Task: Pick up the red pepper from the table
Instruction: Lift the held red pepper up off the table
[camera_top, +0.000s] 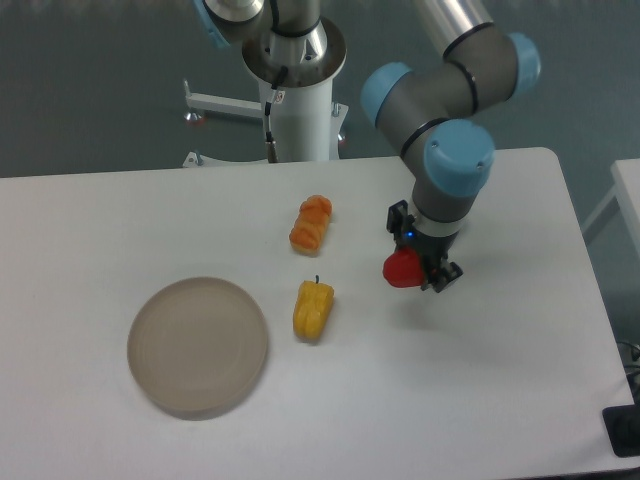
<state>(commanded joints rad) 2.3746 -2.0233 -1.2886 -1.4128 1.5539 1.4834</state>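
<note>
Seemingly near done: yellow pepper (313, 310) and orange-brown bread roll lie on the table (520, 400) mid-frame, while right of centre the gripper (425, 272) clamps the red pepper (402, 270), apparently lifted off the surface, carry-off possibly left.
</note>
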